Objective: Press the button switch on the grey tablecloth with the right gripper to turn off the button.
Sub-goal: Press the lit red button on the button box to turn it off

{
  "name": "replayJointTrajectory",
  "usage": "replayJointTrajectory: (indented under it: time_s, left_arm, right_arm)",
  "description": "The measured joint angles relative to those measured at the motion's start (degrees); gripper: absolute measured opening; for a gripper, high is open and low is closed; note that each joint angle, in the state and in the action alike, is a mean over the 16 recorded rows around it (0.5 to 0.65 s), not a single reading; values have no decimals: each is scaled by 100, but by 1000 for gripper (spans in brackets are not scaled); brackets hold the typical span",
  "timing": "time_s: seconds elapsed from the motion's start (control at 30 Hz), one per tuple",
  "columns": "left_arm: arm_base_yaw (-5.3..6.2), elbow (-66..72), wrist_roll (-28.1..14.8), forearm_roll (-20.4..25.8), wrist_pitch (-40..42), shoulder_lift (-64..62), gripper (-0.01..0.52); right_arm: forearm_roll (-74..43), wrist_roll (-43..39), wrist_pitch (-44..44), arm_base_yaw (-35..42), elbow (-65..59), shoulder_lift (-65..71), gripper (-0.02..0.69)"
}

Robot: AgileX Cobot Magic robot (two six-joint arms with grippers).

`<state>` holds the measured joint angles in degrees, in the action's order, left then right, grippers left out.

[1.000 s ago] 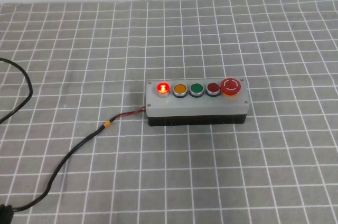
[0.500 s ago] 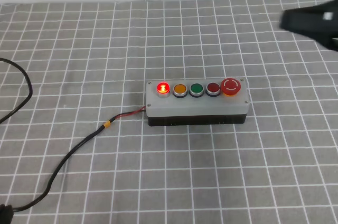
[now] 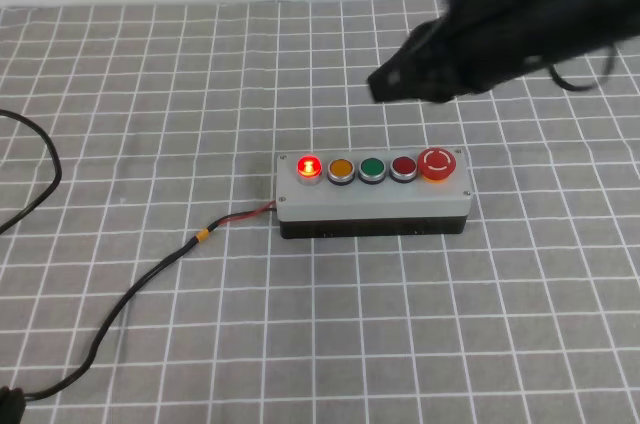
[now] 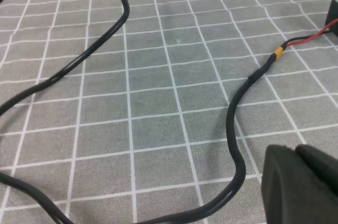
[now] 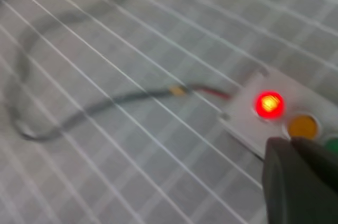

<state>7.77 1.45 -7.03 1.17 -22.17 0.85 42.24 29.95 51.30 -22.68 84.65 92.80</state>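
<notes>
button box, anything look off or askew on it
Nothing stands out. The box sits flat and square on the cloth, all five buttons in place, the left red button lit, cable attached. The right gripper hovers behind it.

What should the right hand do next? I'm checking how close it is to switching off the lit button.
Probably move left and down toward the button, which glows red at the left end of the button switch. The right hand hovers above and behind the box, touching nothing.
</notes>
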Motion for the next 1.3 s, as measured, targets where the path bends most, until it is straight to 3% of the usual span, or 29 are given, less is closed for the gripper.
replayJointTrajectory:
  time_s: [0.23,0.47,0.77,1.3]
  left_arm:
    - [0,0,0,0,0,0,-3]
    - [0,0,0,0,0,0,-3]
    - [0,0,0,0,0,0,-3]
    - [0,0,0,0,0,0,-3]
  right_arm:
    - [-2391,-1660,362,-870,1270,897,-16]
    - [-3613,-2458,824,-1340,2173,1610,-16]
    - [-3883,-2615,936,-1474,2758,2304,-16]
    - [-3732,-2535,218,-1475,2888,3039,-16]
